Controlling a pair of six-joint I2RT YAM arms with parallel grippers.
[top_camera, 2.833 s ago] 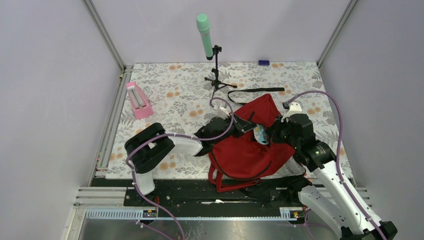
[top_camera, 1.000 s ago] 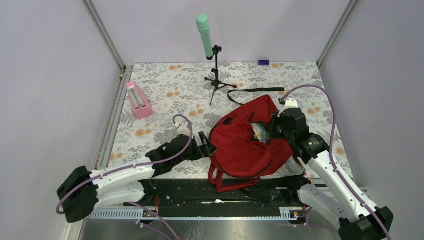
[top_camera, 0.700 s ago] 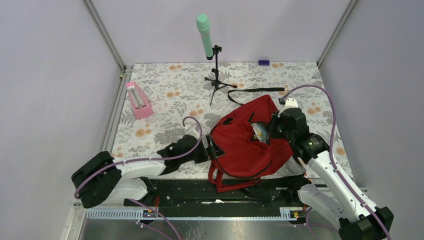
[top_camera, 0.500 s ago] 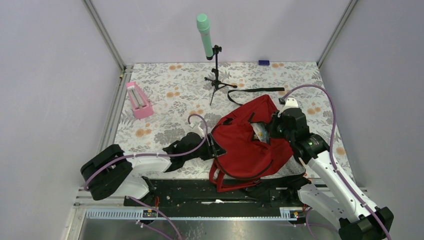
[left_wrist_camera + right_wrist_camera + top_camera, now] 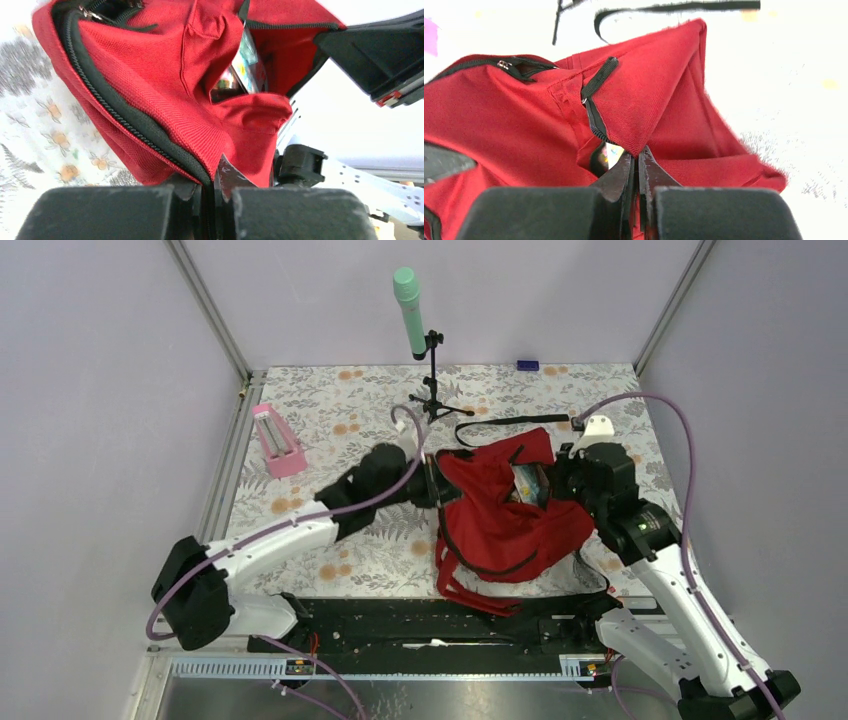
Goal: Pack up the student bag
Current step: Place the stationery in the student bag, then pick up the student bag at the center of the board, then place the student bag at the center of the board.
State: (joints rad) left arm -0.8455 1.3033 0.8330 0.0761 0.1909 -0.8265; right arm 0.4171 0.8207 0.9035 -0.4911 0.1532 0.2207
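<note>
Wide a second ago, the left gripper now clamps the large dark-red fabric backpack at 9 o'clock; the right gripper pinches 3 o'clock, apparently ready to spread its mouth.

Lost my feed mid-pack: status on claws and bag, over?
Left claw shut on student bag zipper rim. Right claw shut on opposite rim, mouth held open. Tripod stand close beyond left claw.

- Pale lilac walls close the left, back and right sides.
- Aluminium posts stand in both back corners.
- A floral tablecloth (grey leaves, orange blooms) lies flat, evenly lit.
- A black plate spans the near edge.
</note>
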